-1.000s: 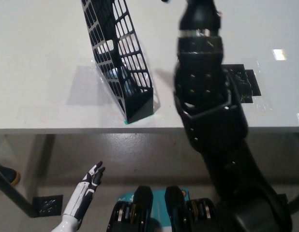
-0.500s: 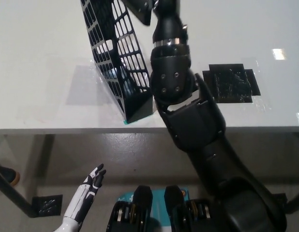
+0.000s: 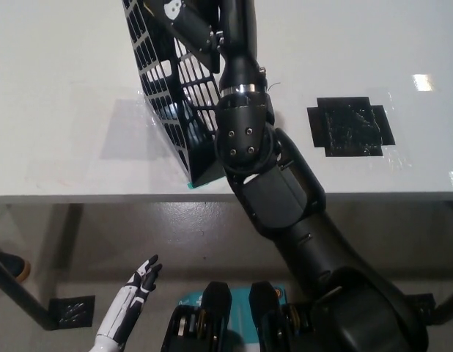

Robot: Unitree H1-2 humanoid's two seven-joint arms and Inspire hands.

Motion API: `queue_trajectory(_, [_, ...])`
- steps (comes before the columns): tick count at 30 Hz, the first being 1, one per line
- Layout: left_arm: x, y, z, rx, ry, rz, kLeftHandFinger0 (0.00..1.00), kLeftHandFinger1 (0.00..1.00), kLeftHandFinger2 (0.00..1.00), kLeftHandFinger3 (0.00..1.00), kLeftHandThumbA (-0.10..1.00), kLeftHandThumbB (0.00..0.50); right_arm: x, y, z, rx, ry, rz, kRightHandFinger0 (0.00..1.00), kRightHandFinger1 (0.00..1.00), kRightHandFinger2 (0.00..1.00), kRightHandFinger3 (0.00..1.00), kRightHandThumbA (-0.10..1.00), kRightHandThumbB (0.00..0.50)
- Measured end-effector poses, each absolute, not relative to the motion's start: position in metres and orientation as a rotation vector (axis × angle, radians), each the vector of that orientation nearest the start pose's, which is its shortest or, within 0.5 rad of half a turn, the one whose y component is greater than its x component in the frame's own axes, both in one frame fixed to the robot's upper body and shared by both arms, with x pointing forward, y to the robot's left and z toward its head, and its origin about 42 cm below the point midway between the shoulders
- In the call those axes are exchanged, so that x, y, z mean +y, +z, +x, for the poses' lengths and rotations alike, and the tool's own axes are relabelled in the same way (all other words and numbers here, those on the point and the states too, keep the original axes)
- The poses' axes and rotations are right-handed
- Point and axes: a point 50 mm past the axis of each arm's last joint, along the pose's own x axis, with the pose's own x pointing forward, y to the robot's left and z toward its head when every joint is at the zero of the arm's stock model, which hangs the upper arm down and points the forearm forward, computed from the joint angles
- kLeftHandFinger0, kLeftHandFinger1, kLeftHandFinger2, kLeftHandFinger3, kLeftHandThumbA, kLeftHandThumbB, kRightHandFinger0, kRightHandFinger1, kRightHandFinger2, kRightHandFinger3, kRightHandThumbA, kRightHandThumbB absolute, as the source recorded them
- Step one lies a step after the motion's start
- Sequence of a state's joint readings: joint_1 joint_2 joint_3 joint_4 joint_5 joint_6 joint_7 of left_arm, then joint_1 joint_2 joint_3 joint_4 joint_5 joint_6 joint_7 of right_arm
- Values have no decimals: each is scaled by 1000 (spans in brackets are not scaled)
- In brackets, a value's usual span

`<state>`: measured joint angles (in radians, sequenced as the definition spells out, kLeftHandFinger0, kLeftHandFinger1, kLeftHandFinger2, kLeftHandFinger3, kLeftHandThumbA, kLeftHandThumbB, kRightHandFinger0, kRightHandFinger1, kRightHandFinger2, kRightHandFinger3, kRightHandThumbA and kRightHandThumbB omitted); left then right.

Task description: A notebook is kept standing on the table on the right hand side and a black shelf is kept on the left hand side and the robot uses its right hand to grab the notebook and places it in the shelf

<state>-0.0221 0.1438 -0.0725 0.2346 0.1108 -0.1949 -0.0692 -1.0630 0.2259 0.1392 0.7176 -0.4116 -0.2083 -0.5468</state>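
Note:
The black wire shelf [image 3: 162,110] stands tilted on the white table [image 3: 58,110], left of centre, near the front edge. My black right arm [image 3: 245,139] reaches across it from the lower right. My right hand [image 3: 188,28] is at the shelf's upper part, against its open side. It is dark on dark, and its end carries a white mark. I cannot make out the notebook apart from the hand. My white left hand [image 3: 141,283] hangs below the table at the lower left, open and holding nothing.
A patch of black tape [image 3: 351,128] lies on the table to the right of the arm. The table's front edge [image 3: 80,196] runs across the middle of the picture. Below it are the grey floor and a table leg [image 3: 21,301].
My right arm has swung left from above the tape patch to the shelf, and its hand now sits at the shelf's top. The tape patch is uncovered. My left hand has barely shifted.

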Motion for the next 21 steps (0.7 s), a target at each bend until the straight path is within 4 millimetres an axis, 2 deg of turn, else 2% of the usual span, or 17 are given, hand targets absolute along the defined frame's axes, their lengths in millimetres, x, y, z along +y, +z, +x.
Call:
queue_trajectory(5, [239,50,283,30,-167,250,1000,1000,1000,1000,1000,97,24,342,491,-662,-26,-233,0,92,595,736,-100,94])
queue_trajectory(9, [239,50,282,30,-166,249,1000,1000,1000,1000,1000,95,25,338,492,-655,-30,-234,0,98,602,746,-100,93])
queue_trajectory(10, [239,50,282,30,-166,249,1000,1000,1000,1000,1000,90,25,338,492,-656,-32,-234,0,79,590,707,-100,107])
queue_trajectory(13, [239,50,282,28,-167,249,1000,1000,1000,1000,1000,100,25,335,494,-655,-34,-234,0,79,593,692,-100,116])
queue_trajectory(14, [239,50,282,27,-167,249,1000,1000,1000,1000,1000,114,25,332,494,-649,-33,-237,0,80,595,691,-100,117])
queue_trajectory(18, [239,49,281,29,-167,249,1000,1000,1000,1000,1000,116,27,319,499,-610,-27,-262,0,86,619,714,-100,101])
queue_trajectory(21, [240,49,280,30,-166,249,1000,1000,1000,1000,1000,130,27,308,502,-579,-20,-278,0,78,612,679,-100,98])
